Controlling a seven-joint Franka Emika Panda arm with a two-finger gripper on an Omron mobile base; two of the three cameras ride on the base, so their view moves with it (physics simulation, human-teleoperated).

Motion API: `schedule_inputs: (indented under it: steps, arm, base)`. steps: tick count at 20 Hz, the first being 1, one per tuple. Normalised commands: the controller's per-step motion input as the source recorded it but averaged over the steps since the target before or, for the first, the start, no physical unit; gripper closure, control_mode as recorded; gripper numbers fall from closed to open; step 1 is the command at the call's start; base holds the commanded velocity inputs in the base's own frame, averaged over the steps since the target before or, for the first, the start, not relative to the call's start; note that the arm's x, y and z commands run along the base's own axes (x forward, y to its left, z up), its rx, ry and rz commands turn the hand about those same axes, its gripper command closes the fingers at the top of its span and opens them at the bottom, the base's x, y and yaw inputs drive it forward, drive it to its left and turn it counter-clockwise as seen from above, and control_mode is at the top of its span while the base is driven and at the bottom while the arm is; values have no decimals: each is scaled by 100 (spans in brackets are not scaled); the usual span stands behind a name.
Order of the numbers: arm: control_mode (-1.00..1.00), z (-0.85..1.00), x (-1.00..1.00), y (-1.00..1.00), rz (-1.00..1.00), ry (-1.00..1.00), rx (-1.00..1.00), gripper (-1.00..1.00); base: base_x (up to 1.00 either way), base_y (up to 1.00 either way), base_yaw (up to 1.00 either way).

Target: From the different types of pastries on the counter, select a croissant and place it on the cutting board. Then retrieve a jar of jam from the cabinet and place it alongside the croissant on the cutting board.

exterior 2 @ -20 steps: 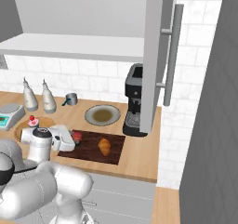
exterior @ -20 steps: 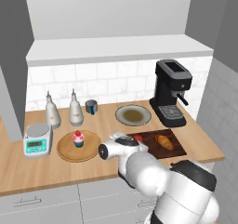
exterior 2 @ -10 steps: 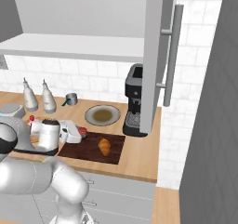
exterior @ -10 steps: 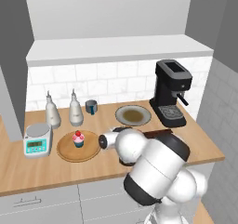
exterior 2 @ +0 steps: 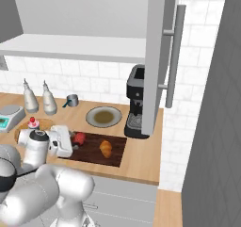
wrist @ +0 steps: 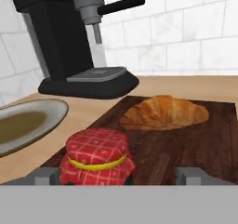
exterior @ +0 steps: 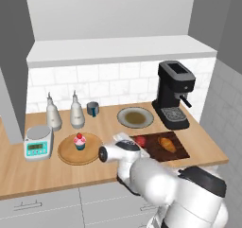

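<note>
Sitting on the left end of the cutting board point(wrist: 200, 139), the jar of jam point(wrist: 97, 157) is seen upright in the hand view, its red checked lid tied with a yellow band, with the croissant point(wrist: 163, 112) lying a little way beyond it on the same dark wood, apart from it. In the base views the jar point(exterior: 140, 141) is found just beside the gripper point(exterior 2: 70, 142), and the croissant point(exterior 2: 106, 148) nearer the board's middle. The two finger tips point(wrist: 191, 175) are shown spread wide, one to each side of the jar and with clear gap on the right, so nothing is judged to be pinched; whether the left tip touches the jar cannot be told. The grasp is judged still to come, and the risks lie in the approach. If the hand is brought in at an angle, the jar could be clipped by a tip and tipped or dragged off the board's near edge onto the counter point(exterior: 94, 172). If it is pushed too far forward, the jar could be shoved into the croissant. The grey plate point(exterior: 135, 118) and the coffee machine point(exterior: 175, 94) stand beyond the board and could be struck by a wide swing of the arm.
</note>
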Motion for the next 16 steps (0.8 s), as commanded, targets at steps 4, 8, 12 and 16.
schedule_inputs:
  steps: [4,8,12,16]
  arm:
    - [-100,84,-3,0,0,-2,31,-100]
    - [-100,100,-9,4,0,0,34,-100]
    - [-100,99,-44,16,7,0,27,-100]
    - [-100,68,-95,1,38,1,6,-100]
  base:
    - [0,0,0]
    - [0,0,0]
    - [0,0,0]
    - [0,0,0]
